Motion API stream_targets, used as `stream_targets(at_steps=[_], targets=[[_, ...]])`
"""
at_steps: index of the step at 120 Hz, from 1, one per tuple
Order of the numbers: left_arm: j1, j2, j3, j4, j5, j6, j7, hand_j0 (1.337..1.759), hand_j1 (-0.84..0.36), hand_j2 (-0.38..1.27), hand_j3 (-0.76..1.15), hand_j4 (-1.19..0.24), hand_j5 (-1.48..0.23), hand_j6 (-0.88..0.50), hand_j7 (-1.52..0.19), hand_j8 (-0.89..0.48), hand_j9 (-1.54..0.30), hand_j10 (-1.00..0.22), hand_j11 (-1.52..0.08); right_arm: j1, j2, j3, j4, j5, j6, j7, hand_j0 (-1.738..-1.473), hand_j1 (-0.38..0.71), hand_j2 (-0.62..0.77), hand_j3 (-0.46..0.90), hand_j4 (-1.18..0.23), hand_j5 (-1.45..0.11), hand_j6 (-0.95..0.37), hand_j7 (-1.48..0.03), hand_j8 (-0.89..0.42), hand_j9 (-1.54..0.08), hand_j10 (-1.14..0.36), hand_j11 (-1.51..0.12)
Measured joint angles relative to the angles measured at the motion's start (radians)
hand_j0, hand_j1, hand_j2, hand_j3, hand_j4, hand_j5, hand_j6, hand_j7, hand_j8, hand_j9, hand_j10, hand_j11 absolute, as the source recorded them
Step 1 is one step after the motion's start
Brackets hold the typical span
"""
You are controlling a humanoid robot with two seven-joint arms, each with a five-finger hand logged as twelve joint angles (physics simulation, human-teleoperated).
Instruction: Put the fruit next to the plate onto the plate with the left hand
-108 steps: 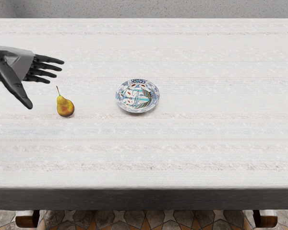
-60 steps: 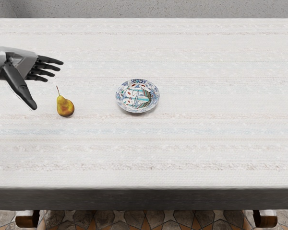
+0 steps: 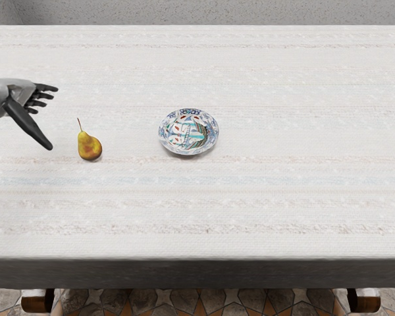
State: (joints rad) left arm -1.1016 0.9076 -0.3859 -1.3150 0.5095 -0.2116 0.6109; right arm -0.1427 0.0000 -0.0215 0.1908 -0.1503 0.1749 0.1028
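Shows the left hand (image 3: 16, 99) at the left edge over the white table (image 3: 283, 197), fingers spread and gripping nothing, thumb angled toward but clear of the pear (image 3: 89, 146) resting near its right, well left of the patterned plate (image 3: 209, 137).

The scene is given by one camera, the head view. It stands above the near long side of the table (image 3: 250, 217) and looks down at a slant toward the far side, where a strip of grey wall (image 3: 197, 12) closes the top of the frame. The view is rather distant: the table runs past both side edges, and its front edge and the tiled floor (image 3: 197, 301) show below. The plate (image 3: 212, 130) lies slightly left of and above the centre. Far left of the plate, the frame edge cuts the left hand (image 3: 16, 99) at the wrist.
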Motion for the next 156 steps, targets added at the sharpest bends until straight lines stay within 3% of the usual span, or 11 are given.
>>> stream_targets(at_steps=[31, 58, 73, 129, 156], targets=[[0.002, -0.111, 0.001, 0.011, 0.012, 0.003, 0.000, 1.658, 0.35, 0.00, 0.00, -0.01, -0.01, -0.01, -0.01, -0.01, -0.01, -0.01, -0.01, 0.000, 0.000, 0.000, 0.000, 0.000, 0.000, 0.000, -1.658, -0.34, 0.00, 0.00, -0.01, -0.01, -0.01, -0.01, -0.01, -0.01, -0.01, -0.01], [0.017, -0.114, 0.005, 0.088, 0.022, 0.004, 0.000, 1.658, 0.34, 0.00, 0.00, -0.01, -0.01, -0.01, -0.01, -0.01, -0.01, -0.01, -0.01, 0.000, 0.000, 0.000, 0.000, 0.000, 0.000, 0.000, -1.658, -0.34, 0.00, 0.00, -0.01, -0.01, -0.01, -0.01, -0.01, -0.01, -0.01, -0.01], [0.026, -0.184, 0.009, 0.141, 0.023, 0.004, -0.001, 1.658, 0.34, 0.00, 0.00, -0.01, -0.01, -0.01, -0.01, -0.01, -0.01, -0.01, -0.01, 0.000, 0.000, 0.000, 0.000, 0.000, 0.000, 0.000, -1.658, -0.34, 0.00, 0.00, -0.01, -0.01, -0.01, -0.01, -0.01, -0.01, -0.01, -0.01], [0.036, -0.232, 0.011, 0.244, 0.026, 0.006, -0.050, 1.658, 0.34, 0.00, 0.00, -0.01, -0.01, -0.01, -0.01, -0.01, -0.01, -0.01, -0.01, 0.000, 0.000, 0.000, 0.000, 0.000, 0.000, 0.000, -1.658, -0.34, 0.00, 0.00, -0.01, -0.01, -0.01, -0.01, -0.01, -0.01, -0.01, -0.01], [0.034, -0.244, 0.036, 0.285, 0.100, 0.005, -0.071, 1.658, 0.34, 0.00, 0.00, -0.01, -0.01, -0.01, -0.01, -0.01, -0.01, -0.01, -0.01, 0.000, 0.000, 0.000, 0.000, 0.000, 0.000, 0.000, -1.658, -0.34, 0.00, 0.00, -0.01, -0.01, -0.01, -0.01, -0.01, -0.01, -0.01, -0.01]])
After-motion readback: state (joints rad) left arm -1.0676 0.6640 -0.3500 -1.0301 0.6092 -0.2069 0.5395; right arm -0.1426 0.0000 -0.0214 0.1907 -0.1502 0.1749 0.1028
